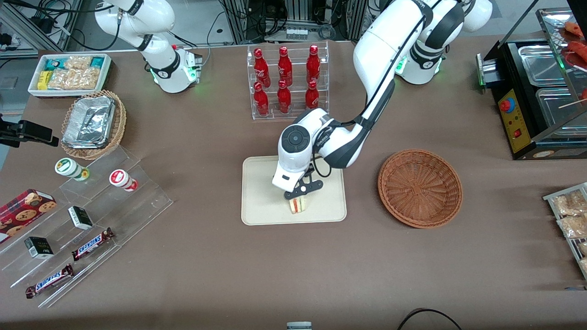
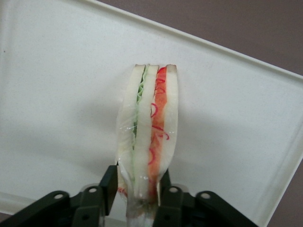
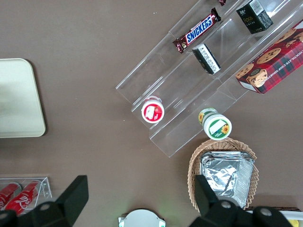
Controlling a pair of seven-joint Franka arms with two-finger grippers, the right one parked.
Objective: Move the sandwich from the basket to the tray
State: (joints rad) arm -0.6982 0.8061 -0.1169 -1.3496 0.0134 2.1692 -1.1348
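Observation:
The sandwich (image 1: 297, 206) is a pale bread wedge with red, orange and green filling, wrapped in clear film. It stands on its edge on the cream tray (image 1: 262, 183), near the tray's edge closest to the front camera. My left gripper (image 1: 299, 197) is directly above it and shut on its upper end. In the left wrist view the black fingers (image 2: 109, 185) press both sides of the sandwich (image 2: 147, 127) over the tray floor (image 2: 57, 94). The reddish-brown wicker basket (image 1: 419, 188) sits empty beside the tray, toward the working arm's end.
A clear rack of red bottles (image 1: 286, 80) stands farther from the front camera than the tray. Clear stepped shelves with snack bars and cups (image 1: 87, 220) and a foil-lined basket (image 1: 91, 123) lie toward the parked arm's end. A black food warmer (image 1: 536, 91) stands toward the working arm's end.

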